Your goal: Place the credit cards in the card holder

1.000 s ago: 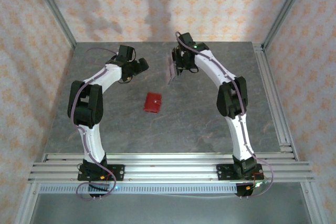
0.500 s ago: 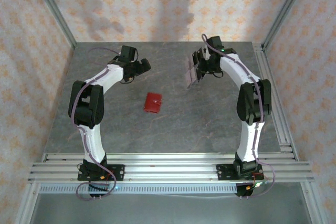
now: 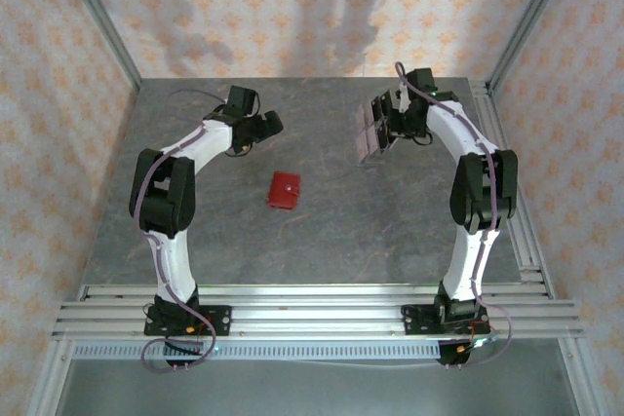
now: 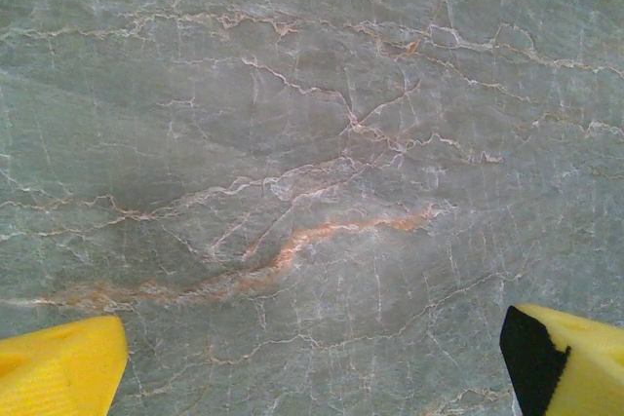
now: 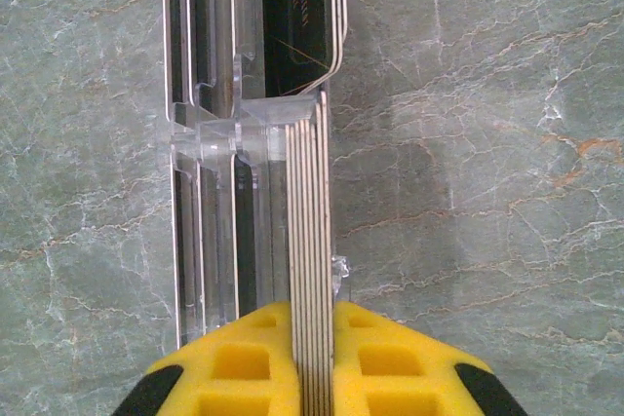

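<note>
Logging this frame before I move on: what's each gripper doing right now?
Left gripper: open, holding nothing.
Right gripper: closed on the stack of cards beside the clear stand.

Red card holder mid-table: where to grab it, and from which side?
Probably its two opposite side edges, from straight above: the card holder lies flat, seemingly closed, on the table, so only a top-down pinch across its width fits. The open left gripper is nearer.

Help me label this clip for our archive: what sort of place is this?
Probably a robotics lab test cell, not a home: the left arm and the right arm are bolted to an aluminium rail at the edge of a marble-look table, boxed in by wallpapered panels.
</note>
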Robot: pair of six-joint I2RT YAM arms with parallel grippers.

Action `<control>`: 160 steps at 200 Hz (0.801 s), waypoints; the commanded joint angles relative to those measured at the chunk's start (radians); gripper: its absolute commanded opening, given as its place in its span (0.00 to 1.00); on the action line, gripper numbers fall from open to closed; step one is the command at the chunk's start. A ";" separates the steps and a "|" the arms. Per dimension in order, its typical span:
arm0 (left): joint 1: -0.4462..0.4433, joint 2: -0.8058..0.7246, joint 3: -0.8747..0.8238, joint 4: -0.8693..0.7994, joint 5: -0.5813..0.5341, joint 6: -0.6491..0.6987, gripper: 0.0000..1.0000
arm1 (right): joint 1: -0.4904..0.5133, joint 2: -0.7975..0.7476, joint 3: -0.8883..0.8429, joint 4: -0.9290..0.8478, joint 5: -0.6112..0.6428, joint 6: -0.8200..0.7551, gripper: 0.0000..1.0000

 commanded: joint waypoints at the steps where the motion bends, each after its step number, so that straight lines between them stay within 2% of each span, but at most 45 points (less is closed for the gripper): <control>1: -0.007 0.010 0.024 -0.003 -0.002 0.012 1.00 | 0.004 -0.028 -0.009 0.019 -0.011 -0.005 0.19; 31: -0.008 0.013 0.023 -0.003 0.000 0.012 1.00 | 0.004 -0.039 -0.008 0.015 -0.002 0.001 0.37; 59: -0.009 0.013 0.024 -0.004 0.001 0.015 1.00 | 0.004 -0.058 -0.002 0.010 0.010 0.006 0.46; 93: -0.008 0.009 0.026 -0.010 0.002 0.017 1.00 | 0.005 -0.089 0.016 -0.008 0.027 0.017 0.54; 132: -0.008 -0.013 0.010 -0.024 -0.001 0.026 1.00 | 0.004 -0.183 0.031 -0.013 0.116 0.074 0.63; 160: -0.008 -0.069 -0.047 -0.018 0.008 0.026 1.00 | 0.012 -0.275 0.035 -0.009 0.043 0.171 0.63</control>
